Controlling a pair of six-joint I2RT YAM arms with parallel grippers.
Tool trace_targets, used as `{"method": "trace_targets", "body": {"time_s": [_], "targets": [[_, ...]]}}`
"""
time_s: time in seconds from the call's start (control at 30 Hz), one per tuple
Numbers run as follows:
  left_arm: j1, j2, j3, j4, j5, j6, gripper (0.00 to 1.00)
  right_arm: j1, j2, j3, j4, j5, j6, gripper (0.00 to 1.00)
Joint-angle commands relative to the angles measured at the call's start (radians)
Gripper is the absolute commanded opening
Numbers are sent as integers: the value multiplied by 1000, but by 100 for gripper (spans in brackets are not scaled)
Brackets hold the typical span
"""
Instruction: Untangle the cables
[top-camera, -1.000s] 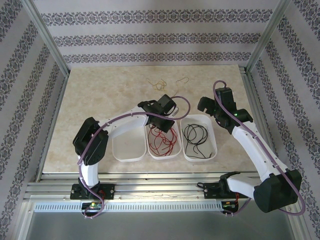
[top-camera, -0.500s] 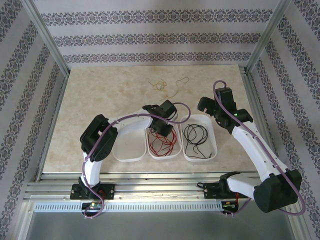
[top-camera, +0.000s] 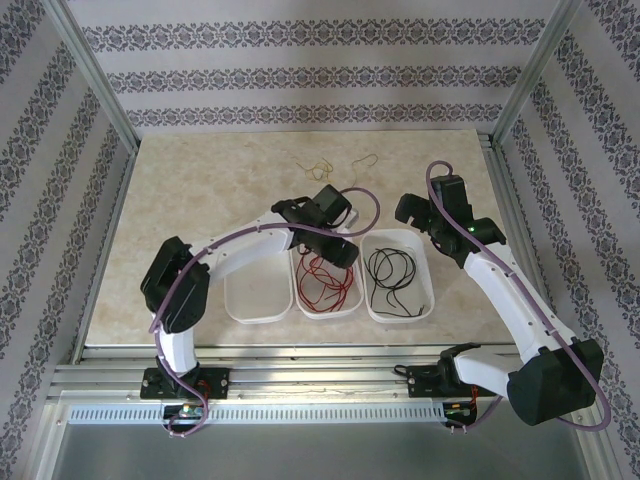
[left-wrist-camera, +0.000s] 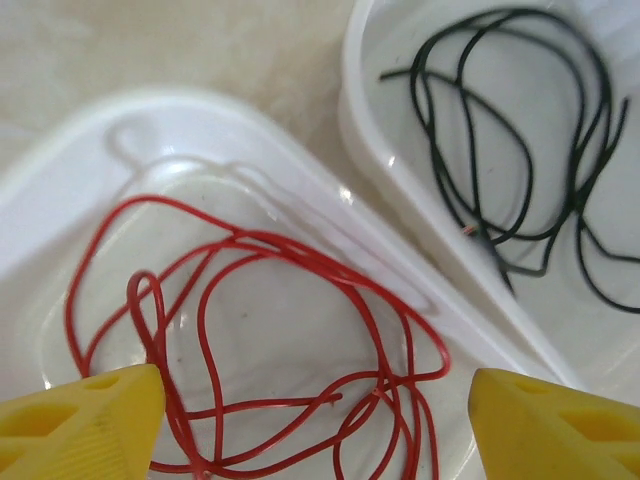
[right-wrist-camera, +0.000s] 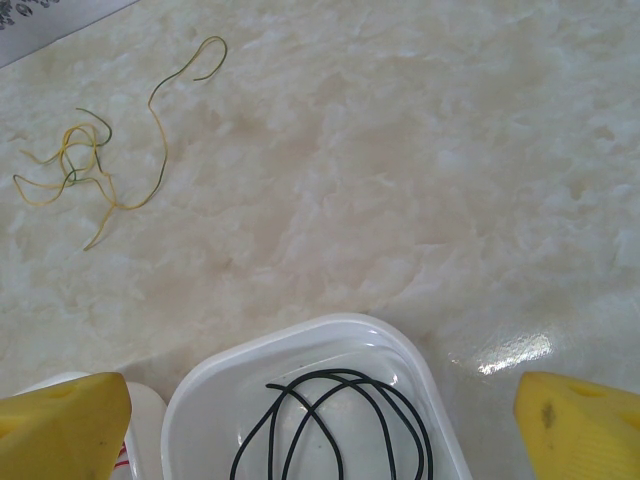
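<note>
A red cable (left-wrist-camera: 260, 330) lies in loose loops on the floor of the middle white tray (left-wrist-camera: 200, 108). My left gripper (left-wrist-camera: 315, 430) hangs open just above it, its yellow fingers (left-wrist-camera: 85, 420) wide apart and nothing between them. From above, the left gripper (top-camera: 337, 250) sits over the red cable (top-camera: 325, 283). A black cable (right-wrist-camera: 340, 425) is coiled in the right tray (right-wrist-camera: 300, 335). My right gripper (right-wrist-camera: 320, 430) stands open above that tray's far end, empty. Pale yellow cables (right-wrist-camera: 80, 170) lie tangled on the table beyond the trays.
Three white trays stand side by side near the front; the left tray (top-camera: 258, 292) holds nothing. The right gripper (top-camera: 420, 222) hovers by the right tray (top-camera: 400, 312). Patterned walls and metal posts close in the table on three sides.
My left gripper dipped over the middle tray and opened, letting go of the red cable, which now rests in the tray. The right arm has stayed still.
</note>
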Motion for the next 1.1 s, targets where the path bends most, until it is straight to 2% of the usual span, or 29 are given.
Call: {"method": "trace_targets", "body": {"time_s": [0.0,0.17,0.37,0.63,0.93,1.07], "targets": [[0,-40,34,-63,-44,12,85,-10,-17,6,-4,-9,5,98],[1,-55,78,-96,-168,64,89,-10,-27,3,-3,2,1,98],[39,-15,182,-42,-293,115,92,-11,-25,-3,2,9,2,98],[150,183,426,30,-250,113,92,-12,-36,-7,-8,10,4,98],[272,537,909,-103,-185,57,90,-19,-65,-28,-20,29,23,98],[311,635,1040,-100,-160,30,90,-24,-66,-32,-25,41,29,98]]}}
